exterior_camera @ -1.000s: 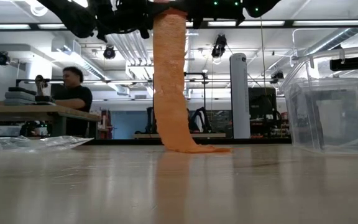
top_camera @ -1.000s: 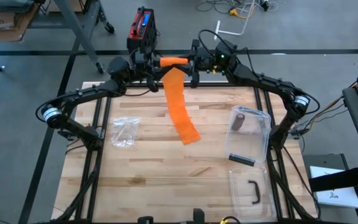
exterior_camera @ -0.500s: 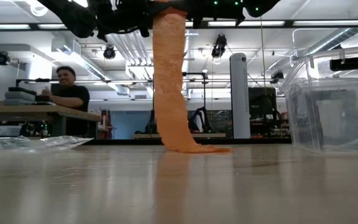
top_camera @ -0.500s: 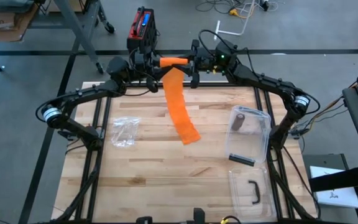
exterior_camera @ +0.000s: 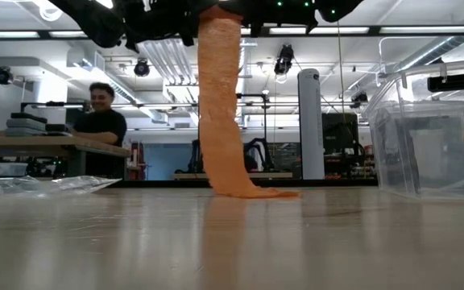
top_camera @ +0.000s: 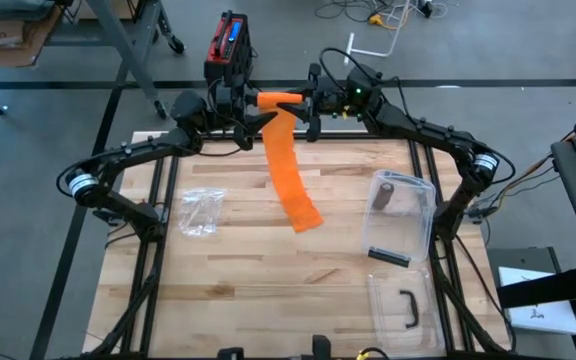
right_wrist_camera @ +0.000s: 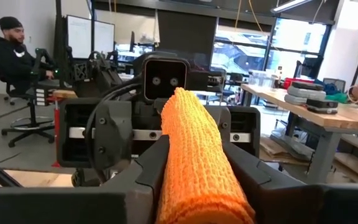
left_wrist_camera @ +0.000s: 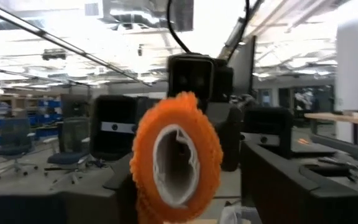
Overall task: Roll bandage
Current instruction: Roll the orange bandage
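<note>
Above the far edge of the surface [top_camera: 268,270], high view: left gripper [top_camera: 251,108] and right gripper [top_camera: 306,100] face each other, with the orange bandage roll [top_camera: 280,97] between them. The right fingers grip the roll. The left fingers look spread at the roll's other end. An unrolled strip [top_camera: 290,170] hangs from the roll and runs toward mid-surface, its loose end lying flat there. A crumpled plastic bag [top_camera: 200,212] lies near the left edge. A clear container [top_camera: 401,215] sits near the right edge, its lid [top_camera: 400,300] toward the near right corner.

Low view: the strip [exterior_camera: 220,105] hangs from the top of frame down to the surface, with its end [exterior_camera: 256,192] folded flat on the wood. The container [exterior_camera: 429,133] is at the right, the bag [exterior_camera: 39,185] at the left. A person [exterior_camera: 103,113] sits at a desk in the room behind.

Left wrist view: the roll [left_wrist_camera: 176,158] shows end-on with a pale core. This arm's own fingers [left_wrist_camera: 291,180] stand open either side of it, clear of the roll as far as can be told.

Right wrist view: the roll [right_wrist_camera: 197,162] lies lengthwise between the fingers [right_wrist_camera: 148,180], clamped on both sides. A seated person [right_wrist_camera: 14,53] is in the background.
</note>
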`<state>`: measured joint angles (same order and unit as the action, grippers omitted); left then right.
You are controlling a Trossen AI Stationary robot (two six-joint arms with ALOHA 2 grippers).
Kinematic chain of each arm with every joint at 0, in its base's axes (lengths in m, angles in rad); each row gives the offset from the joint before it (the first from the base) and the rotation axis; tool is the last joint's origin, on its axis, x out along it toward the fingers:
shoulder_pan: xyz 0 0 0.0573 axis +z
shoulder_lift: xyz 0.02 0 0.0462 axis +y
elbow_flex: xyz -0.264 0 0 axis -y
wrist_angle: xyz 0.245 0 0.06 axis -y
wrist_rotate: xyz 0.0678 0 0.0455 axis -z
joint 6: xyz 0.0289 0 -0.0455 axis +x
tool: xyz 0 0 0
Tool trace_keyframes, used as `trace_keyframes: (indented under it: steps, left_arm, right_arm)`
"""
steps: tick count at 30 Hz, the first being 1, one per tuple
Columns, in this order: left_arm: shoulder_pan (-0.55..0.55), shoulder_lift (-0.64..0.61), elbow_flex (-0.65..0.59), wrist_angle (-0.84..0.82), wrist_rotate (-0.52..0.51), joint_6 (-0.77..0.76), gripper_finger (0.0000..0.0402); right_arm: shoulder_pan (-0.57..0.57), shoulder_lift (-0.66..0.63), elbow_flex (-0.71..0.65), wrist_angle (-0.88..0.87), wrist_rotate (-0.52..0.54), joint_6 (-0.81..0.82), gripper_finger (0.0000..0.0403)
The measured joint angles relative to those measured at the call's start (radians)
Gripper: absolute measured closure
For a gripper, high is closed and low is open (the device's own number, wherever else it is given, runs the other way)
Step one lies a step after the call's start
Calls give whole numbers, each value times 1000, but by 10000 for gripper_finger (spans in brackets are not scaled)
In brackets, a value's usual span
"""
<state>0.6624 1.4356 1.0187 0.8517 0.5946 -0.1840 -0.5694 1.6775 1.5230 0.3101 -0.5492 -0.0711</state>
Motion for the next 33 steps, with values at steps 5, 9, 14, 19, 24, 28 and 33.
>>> trace_keyframes:
  steps: [5, 9, 14, 19, 24, 28, 33]
  left_arm:
    - [6, -3, 0, 13, -25, -3, 187]
    - [6, -9, 0, 29, -17, -28, 207]
    - [8, -10, 0, 11, -17, -17, 229]
    - [8, -10, 1, -3, -12, -4, 244]
    - [8, -9, 1, -10, 4, 20, 254]
    - [9, -9, 1, -11, 5, 41, 269]
    - [13, -11, 1, -12, 28, 56, 311]
  right_arm:
    - [-2, 0, 0, -21, 2, -2, 305]
    - [0, 0, 0, -28, -7, -8, 312]
    - [0, 0, 0, -29, -8, -8, 305]
    - [0, -4, -1, -26, -32, -7, 302]
    - [0, -5, -1, -5, -56, 18, 310]
    - [0, -6, -1, -5, -61, 19, 310]
    - [0, -6, -1, -6, -64, 23, 294]
